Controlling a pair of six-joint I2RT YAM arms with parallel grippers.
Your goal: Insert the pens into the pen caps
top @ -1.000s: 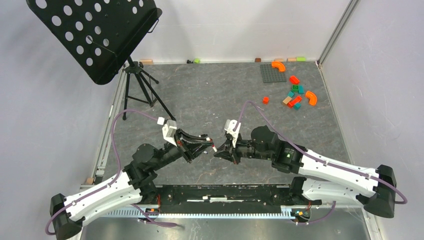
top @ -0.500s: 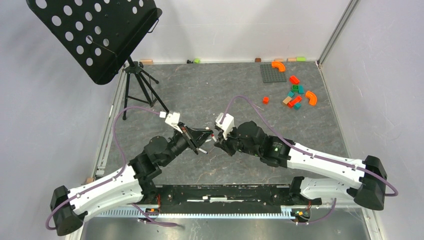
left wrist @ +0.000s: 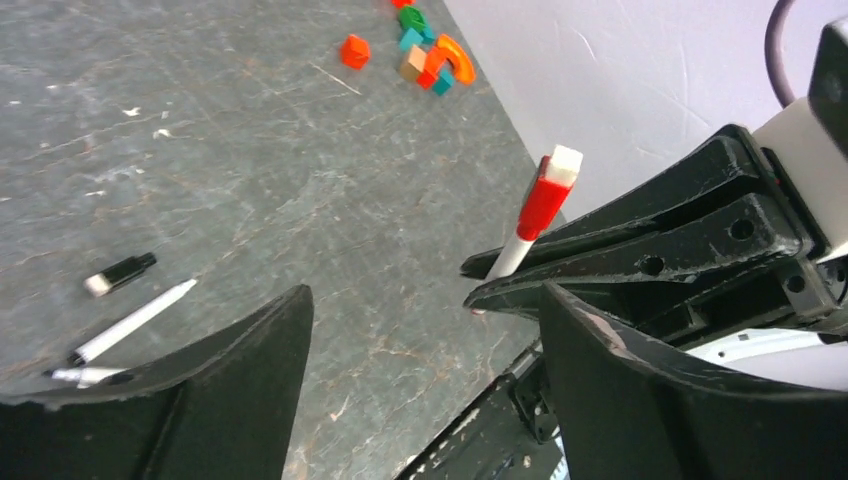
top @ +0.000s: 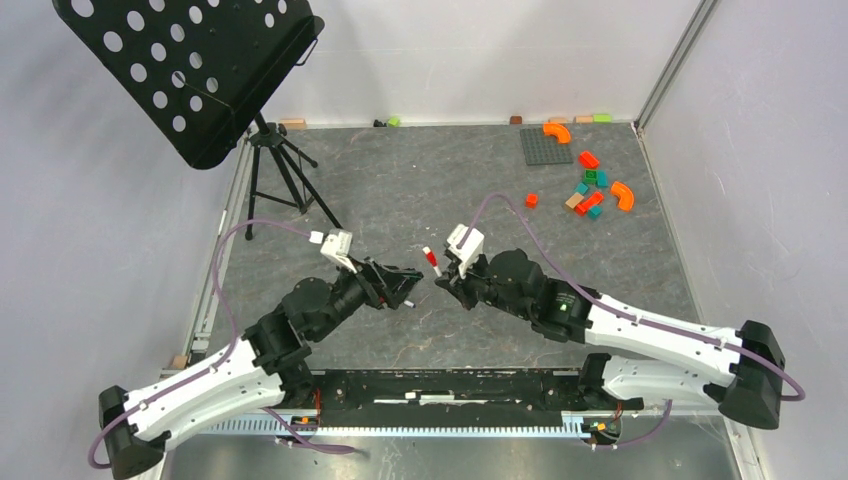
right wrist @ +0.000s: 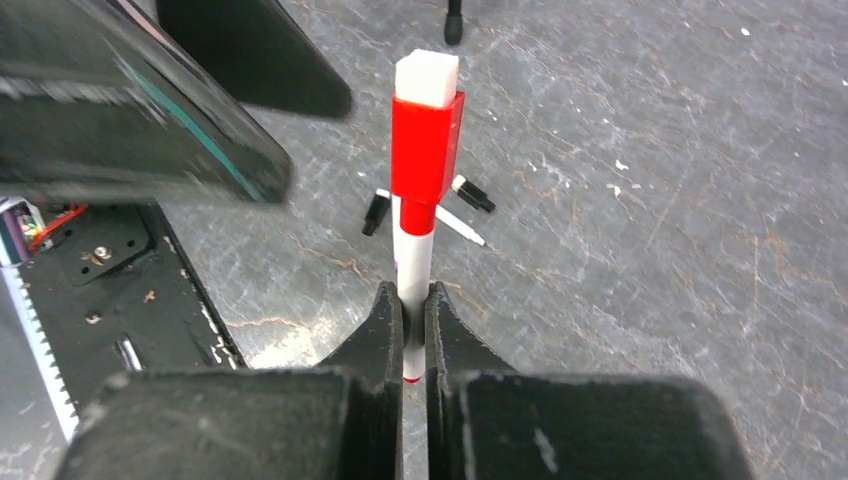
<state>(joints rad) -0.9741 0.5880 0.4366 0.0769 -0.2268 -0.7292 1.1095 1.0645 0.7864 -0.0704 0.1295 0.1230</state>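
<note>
My right gripper (top: 443, 283) (right wrist: 413, 300) is shut on the white barrel of the red pen (right wrist: 413, 262), which stands upright. The red pen cap (right wrist: 426, 150) (top: 430, 257) (left wrist: 541, 205) sits on the pen's upper end. My left gripper (top: 412, 288) (left wrist: 425, 300) hangs open just left of it, with nothing between its fingers. On the table below lie two white-barrelled pens (left wrist: 135, 320) (right wrist: 455, 227) and, close beside them, two black pen caps (left wrist: 120, 273) (right wrist: 472, 195), apart from each other.
Several coloured toy blocks (top: 590, 190) and a grey baseplate (top: 545, 146) lie at the far right. A black music stand (top: 190, 70) on a tripod (top: 285, 180) is at the far left. The black mounting rail (top: 450, 385) runs along the near edge.
My left gripper has opened and drawn back left, leaving the red cap on the red pen. The right gripper has tilted the pen more upright and shifted slightly right.
</note>
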